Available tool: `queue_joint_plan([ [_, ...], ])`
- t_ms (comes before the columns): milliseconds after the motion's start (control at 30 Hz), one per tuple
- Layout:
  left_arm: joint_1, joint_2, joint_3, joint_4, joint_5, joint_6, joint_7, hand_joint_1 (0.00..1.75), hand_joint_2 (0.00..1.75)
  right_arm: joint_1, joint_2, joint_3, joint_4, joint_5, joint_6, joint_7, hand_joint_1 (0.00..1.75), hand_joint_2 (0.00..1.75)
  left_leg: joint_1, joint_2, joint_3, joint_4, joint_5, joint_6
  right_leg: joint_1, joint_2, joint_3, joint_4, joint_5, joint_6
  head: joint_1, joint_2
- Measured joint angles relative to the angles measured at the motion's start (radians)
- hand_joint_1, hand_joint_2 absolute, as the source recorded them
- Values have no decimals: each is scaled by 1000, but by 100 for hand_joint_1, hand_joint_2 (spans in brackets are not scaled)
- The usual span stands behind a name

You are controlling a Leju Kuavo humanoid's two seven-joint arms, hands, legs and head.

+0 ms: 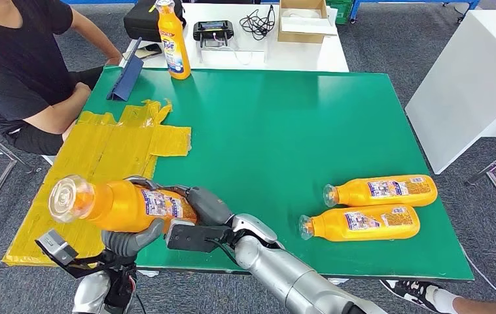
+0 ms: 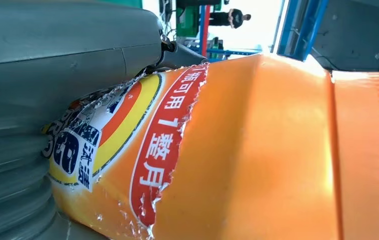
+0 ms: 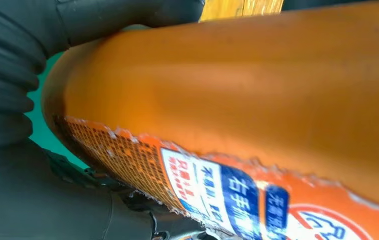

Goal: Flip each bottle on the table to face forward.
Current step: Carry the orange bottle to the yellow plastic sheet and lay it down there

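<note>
Fingers (image 1: 137, 237) of both my hands clamp the orange detergent bottle (image 1: 118, 205) above the counter's (image 1: 284, 131) near edge, mid-flip I judge; next, rotate it label-forward and set it down.

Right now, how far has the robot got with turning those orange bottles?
One bottle stands upright at the far edge, possibly done. A second, the held bottle, is lifted over the table's near edge, gripped by the left hand and right hand. Two lying bottles at the right are left.
</note>
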Motion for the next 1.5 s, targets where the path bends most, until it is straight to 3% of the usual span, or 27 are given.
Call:
queue_joint_plan([
  [133,-4,1,-24,-12,-70,45,-21,175,175,0,2,-80,0,68,7,-12,5,175,0,0,0,0,0,0,0,0,0,0,0,0,0,0],
  [267,-7,3,-46,-43,-176,131,-30,175,175,1,-2,-159,-11,147,-2,-4,0,0,0,0,0,0,0,0,0,0,0,0,0,0,0,0],
  [333,-7,14,-62,-65,-294,266,-33,175,175,1,-16,-200,-31,191,-6,10,0,0,0,0,0,0,0,0,0,0,0,0,0,0,0,0],
  [500,6,74,-72,-58,-925,832,11,175,175,18,-101,-306,-154,303,-12,28,0,0,0,-1,0,0,0,0,0,0,1,0,0,0,0,0],
  [600,17,106,-39,2,-1215,990,101,175,175,33,-157,-357,-229,318,16,28,0,0,0,-1,0,0,0,0,0,-1,1,0,0,0,0,0],
  [700,20,134,2,76,-1432,1028,212,175,175,44,-202,-393,-286,315,46,26,0,0,0,-1,0,0,0,0,0,0,0,0,0,0,0,0],
  [833,20,154,36,134,-1497,1034,251,175,175,51,-237,-419,-330,313,59,25,0,0,0,0,0,0,0,0,0,0,0,0,0,0,0,0],
  [967,7,170,50,192,-1557,1024,322,175,175,54,-253,-429,-356,303,72,22,0,175,0,0,0,0,0,0,0,0,0,0,0,0,0,0],
  [1133,-65,226,57,388,-1630,981,458,175,175,58,-282,-436,-395,264,133,5,0,175,0,0,0,0,0,0,0,0,1,0,0,0,0,0],
  [1367,-130,262,63,535,-1643,984,478,175,175,67,-306,-440,-427,255,150,-2,0,175,0,-2,0,0,0,0,0,-1,1,0,0,0,0,0],
  [1400,-136,263,63,545,-1643,979,478,143,175,69,-309,-440,-431,254,152,-8,0,175,0,-2,0,0,0,0,0,-1,2,0,0,0,0,0],
  [1500,-166,267,63,590,-1633,948,477,12,175,88,-331,-436,-460,247,197,-34,0,175,-1,-5,1,0,0,0,-1,-4,4,0,0,0,0,0],
])
